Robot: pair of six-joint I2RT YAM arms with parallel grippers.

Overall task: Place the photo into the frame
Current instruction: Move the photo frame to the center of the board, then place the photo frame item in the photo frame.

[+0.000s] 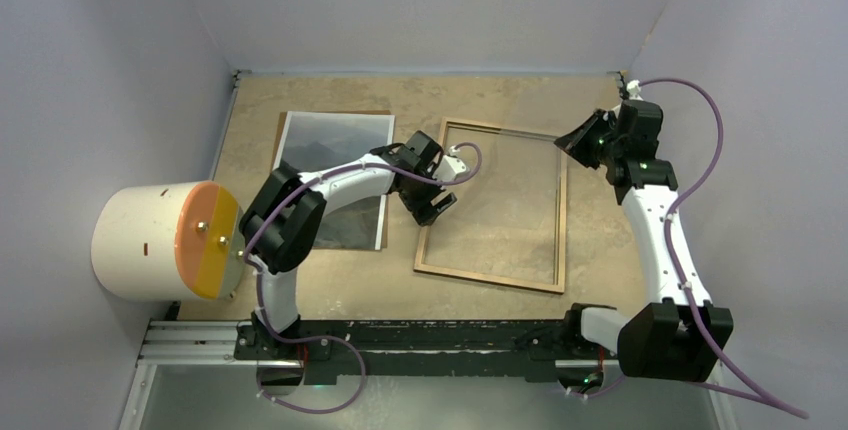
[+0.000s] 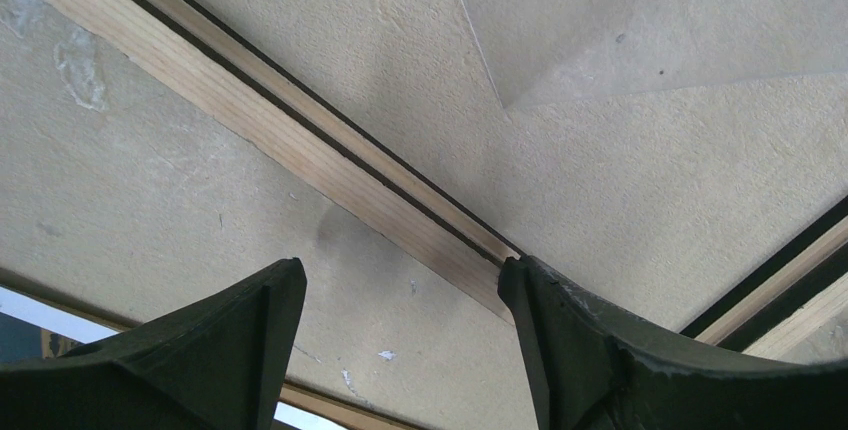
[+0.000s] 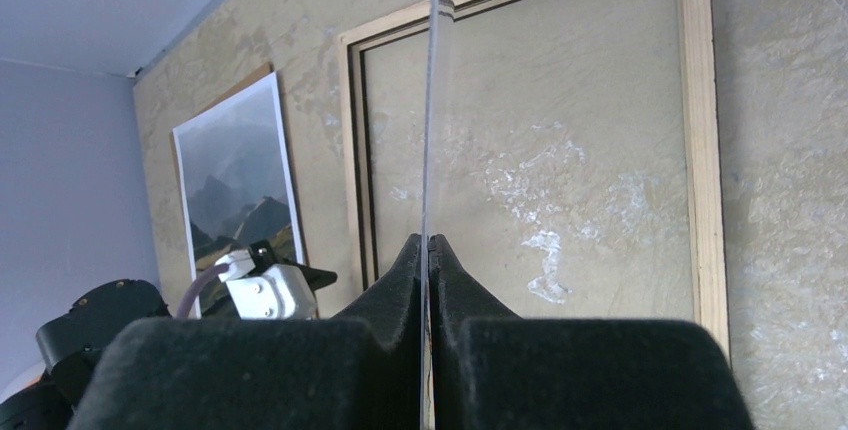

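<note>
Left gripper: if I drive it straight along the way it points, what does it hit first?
Most likely the wooden rail of the frame. The open left gripper points down at it, and the rail crosses just ahead. Depth is unclear, so contact may be close.

Left hand hovers low, fingers spread (wrist bent down); right hand raised, pinching a clear pane.

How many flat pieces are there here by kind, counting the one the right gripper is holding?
photo: 1
frame: 1
clear pane, pinched in the right gripper: 1
brown backing board under the photo: 1
Total: 4
</note>
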